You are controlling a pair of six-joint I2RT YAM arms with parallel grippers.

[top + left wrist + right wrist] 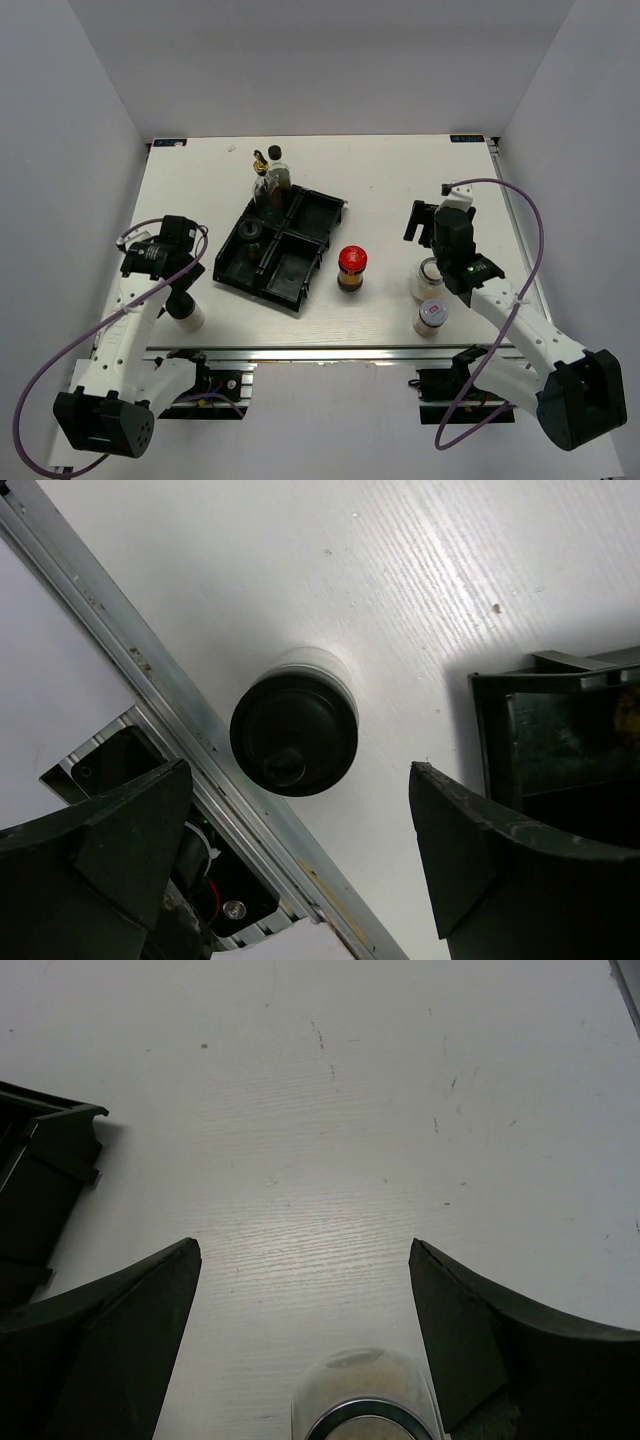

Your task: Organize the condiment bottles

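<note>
left hand (300, 775) gapes empty over black-capped bottle (294, 735), right hand (305, 1245) likewise over silver-lidded jar (365, 1405); labels unreadable.

With twelve o'clock at the table's (400, 170) far edge, the tray (290, 272) lies askew a little left of centre. In its eleven o'clock compartment the left tall bottle (262, 190) and right tall bottle (279, 180) stand side by side; a small bottle (252, 232) stands in the eight o'clock compartment. The lone jar (351, 268) stands near the tray at its three o'clock. Beyond, at that jar's four o'clock, the far jar (426, 285) stands directly behind the near jar (432, 316). The outlying bottle (294, 732) stands at the tray's eight o'clock, beside the table's near edge
</note>
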